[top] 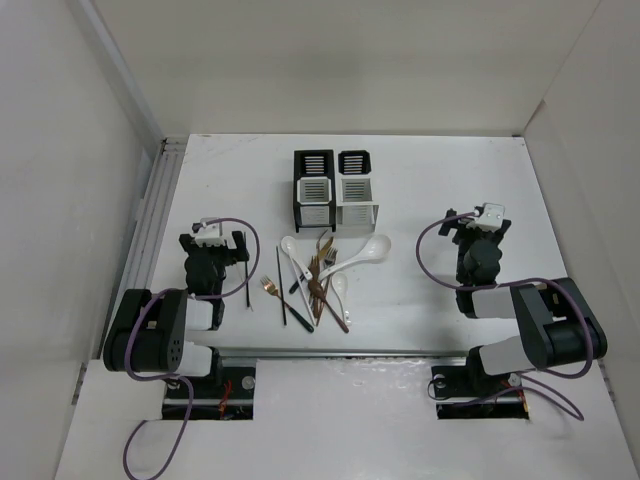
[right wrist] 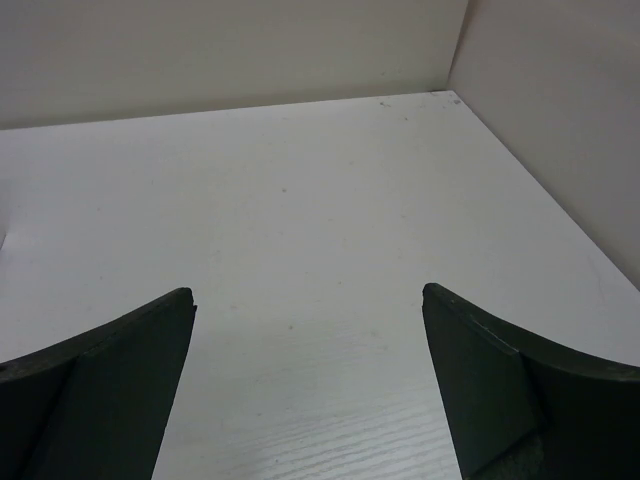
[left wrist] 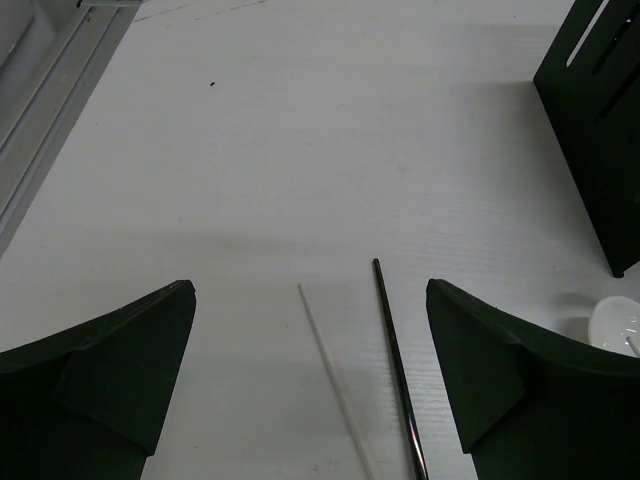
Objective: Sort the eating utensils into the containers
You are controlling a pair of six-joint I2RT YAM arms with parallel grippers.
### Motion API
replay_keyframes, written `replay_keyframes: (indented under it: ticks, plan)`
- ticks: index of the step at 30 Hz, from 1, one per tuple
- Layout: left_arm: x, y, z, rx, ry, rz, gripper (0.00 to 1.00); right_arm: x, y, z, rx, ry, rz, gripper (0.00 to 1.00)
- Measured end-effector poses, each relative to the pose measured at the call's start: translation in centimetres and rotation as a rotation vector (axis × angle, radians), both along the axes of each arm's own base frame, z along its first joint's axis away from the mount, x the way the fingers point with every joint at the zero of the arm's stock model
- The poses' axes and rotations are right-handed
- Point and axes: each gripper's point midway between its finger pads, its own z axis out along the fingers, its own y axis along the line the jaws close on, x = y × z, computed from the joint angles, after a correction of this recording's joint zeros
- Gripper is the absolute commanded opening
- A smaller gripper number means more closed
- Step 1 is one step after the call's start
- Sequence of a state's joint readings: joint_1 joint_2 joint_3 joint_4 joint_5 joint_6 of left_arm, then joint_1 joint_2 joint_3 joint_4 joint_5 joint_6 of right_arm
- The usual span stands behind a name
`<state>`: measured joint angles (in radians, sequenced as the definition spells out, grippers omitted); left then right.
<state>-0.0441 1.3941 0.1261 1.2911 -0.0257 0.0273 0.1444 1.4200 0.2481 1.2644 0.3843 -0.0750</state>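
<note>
Left gripper [left wrist: 308, 292] and right gripper [right wrist: 308, 295] both gape empty; a black chopstick [left wrist: 395, 360] lies beneath the left one, cutlery [top: 318, 275] heaped centre-frame below the containers [top: 337, 188].

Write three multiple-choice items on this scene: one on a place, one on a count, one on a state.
1. Where is the utensil pile relative to the caddies? A. Inside them B. Between them and the arm bases C. Behind them
2. How many caddies? A. One B. Two C. Four
3. The left hand is: A. Shut on a spoon B. Shut on a fork C. Open, empty

B: the pile lies loose nearer the arms. B: one black, one white. C: its fingers stand wide apart, a chopstick lying beneath.
</note>
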Motion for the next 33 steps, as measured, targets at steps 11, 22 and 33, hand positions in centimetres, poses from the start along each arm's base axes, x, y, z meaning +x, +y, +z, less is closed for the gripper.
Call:
replay_keyframes:
  ticks: [11,22,33]
  plan:
    - [0.0,-0.1,0.1,0.0,-0.001,-0.005,1.0,0.0,0.0,0.0,0.0,0.0,0.001,1.0]
    - [6.2,-3.2,20.5,0.265,-0.179,-0.22,1.0,0.0,0.0,0.0,0.0,0.0,0.0,1.0]
    - [2.0,-4.0,10.3,0.355,0.462,-0.418,1.0,5.5,1.2,17.8,-0.191,-0.009,-0.144,1.0]
